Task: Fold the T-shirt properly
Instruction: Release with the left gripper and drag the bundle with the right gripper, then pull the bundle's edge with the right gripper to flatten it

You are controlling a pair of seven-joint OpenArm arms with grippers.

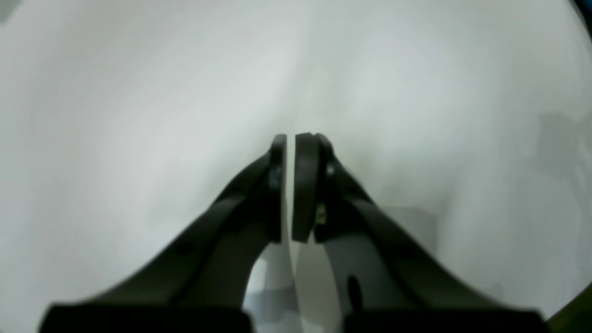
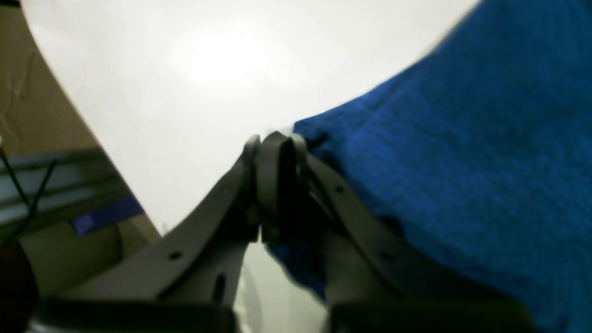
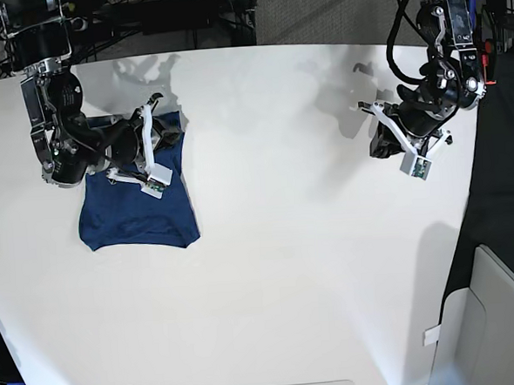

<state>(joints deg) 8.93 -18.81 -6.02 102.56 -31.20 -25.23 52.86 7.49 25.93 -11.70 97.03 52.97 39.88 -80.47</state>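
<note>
Right gripper (image 2: pixel 276 141) fills the lower middle of the right wrist view, jaws pressed together with blue cloth bunched against and under them, so it looks pinched on the T-shirt (image 2: pixel 462 185) edge, though blur makes the exact bite hard to confirm. Left gripper (image 1: pixel 291 138), lower centre of the left wrist view, is pressed nearly together with only a thin slit of light between the pads, pinching nothing, over bare white table (image 1: pixel 138 92). In the base view the T-shirt (image 3: pixel 136 213) sits at the left side of the frame, already folded down to a small dark blue rectangle with its upper edge held up off the table (image 3: pixel 289 286); right gripper (image 3: pixel 154 146) is at its upper edge, left gripper (image 3: pixel 393 140) well apart at the right of the frame. Judged: soft, light knit, floppy, not fragile, not slippery; it will sag and drag if lifted by one point, layers may slide apart. Best hold is a corner or folded edge, pinching all layers together, ideally two corners of one side. Fold looks mostly done; the lower edge flares a bit unevenly, so likely just tidying left. No brand, label, print or readable writing on the cloth or elsewhere; a small white tab near the lower right of the base view is too small to read.
</note>
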